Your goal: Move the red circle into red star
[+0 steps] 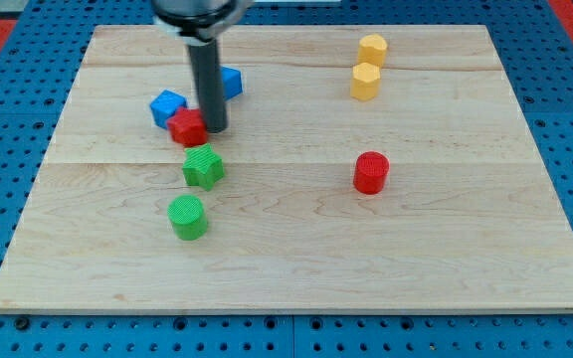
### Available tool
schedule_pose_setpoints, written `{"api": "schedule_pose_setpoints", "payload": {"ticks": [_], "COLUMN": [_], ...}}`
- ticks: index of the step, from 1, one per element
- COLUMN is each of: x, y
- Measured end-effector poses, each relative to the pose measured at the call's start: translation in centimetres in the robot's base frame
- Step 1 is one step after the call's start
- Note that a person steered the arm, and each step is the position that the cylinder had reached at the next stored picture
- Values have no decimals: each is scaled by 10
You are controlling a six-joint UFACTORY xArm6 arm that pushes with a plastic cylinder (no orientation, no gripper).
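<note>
- Rod work, straight from the board: my tip (215, 129) sits down on the wooden board (286, 268), pressed right against the view's right side of the red star (187, 127).
- No fingers on this arm at all, only the straight dark rod, so there is nothing to open or close.
- Red star is the landmark, lying in the view's upper left part of the board.
- Just off the star toward the view's upper left, and touching or nearly so, is a blue block (167, 105); its exact shape is hard to call.
- Up and to the view's right of the star, a second blue block (231, 82) peeks out from behind the rod, partly hidden.
- Right below the star sits the green star (203, 166), close to it.
- Further down again, the green circle (187, 217).
- And the red circle (371, 172)? Well apart from the star, far off to the view's right and a little lower, standing alone.
- Far to the view's upper right of the star, two yellow blocks, one (372, 48) just above the other (365, 82), near each other; the lower looks hexagonal, the upper like a heart.
</note>
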State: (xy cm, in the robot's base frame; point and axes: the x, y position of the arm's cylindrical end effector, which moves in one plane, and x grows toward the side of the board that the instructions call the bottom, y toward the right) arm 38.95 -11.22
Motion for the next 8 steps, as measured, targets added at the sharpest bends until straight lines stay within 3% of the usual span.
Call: {"api": "schedule_pose_setpoints", "payload": {"ticks": [2, 3, 5, 6, 7, 8], "x": [10, 10, 10, 49, 101, 110], "y": [-82, -54, 128, 223, 240, 223]}}
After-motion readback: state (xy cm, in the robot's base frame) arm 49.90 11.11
